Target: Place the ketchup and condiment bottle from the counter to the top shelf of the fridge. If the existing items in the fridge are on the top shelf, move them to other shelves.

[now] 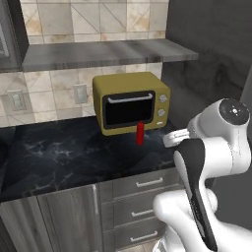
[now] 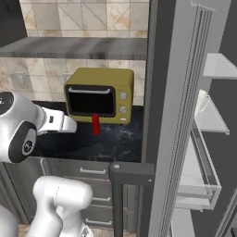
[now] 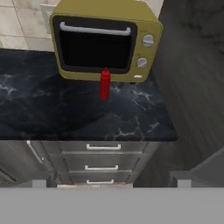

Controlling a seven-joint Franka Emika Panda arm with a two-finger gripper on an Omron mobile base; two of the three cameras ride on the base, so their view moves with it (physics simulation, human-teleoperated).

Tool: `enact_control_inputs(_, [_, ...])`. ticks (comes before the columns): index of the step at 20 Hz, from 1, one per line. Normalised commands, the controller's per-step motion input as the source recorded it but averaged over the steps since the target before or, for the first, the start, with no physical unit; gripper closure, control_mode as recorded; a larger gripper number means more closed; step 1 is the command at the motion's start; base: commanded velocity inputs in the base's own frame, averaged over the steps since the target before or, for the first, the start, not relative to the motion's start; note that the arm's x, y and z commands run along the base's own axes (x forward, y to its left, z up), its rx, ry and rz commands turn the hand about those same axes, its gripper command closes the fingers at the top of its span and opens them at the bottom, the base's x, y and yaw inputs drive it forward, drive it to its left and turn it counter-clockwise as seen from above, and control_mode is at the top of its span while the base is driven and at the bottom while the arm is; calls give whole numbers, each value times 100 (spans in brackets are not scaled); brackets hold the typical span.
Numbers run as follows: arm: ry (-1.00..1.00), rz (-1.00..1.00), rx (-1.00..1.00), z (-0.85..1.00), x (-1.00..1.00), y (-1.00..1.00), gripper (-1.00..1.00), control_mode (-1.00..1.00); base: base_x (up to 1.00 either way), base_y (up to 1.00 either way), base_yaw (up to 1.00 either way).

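ketchup [image 3: 104, 84], red squeeze bottle, upright, pointed cap

A red ketchup bottle [image 2: 96, 124] stands upright on the dark marble surface [image 2: 115, 139], just before the yellow microwave [image 2: 99, 95]. At three o'clock, the open fridge door [image 2: 178, 115] shows white shelves [image 2: 210, 118].

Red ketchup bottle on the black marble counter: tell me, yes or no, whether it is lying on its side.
No. The red ketchup bottle stands upright on the black marble counter, just in front of the yellow microwave.
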Motion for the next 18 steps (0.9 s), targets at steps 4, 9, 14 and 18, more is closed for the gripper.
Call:
enact_control_inputs(4, [2,-7,11,-18,11,26,-100,-100,0,0,0])
enact_control_inputs(9, [2,0,1,-17,44,15,-100,-100,0,0,0])
enact_control_inputs(14, [5,0,0,-13,82,-9,-100,-100,0,0,0])
enact_control_inputs(18, [4,0,0,-23,62,-17,-100,-100,0,0,0])
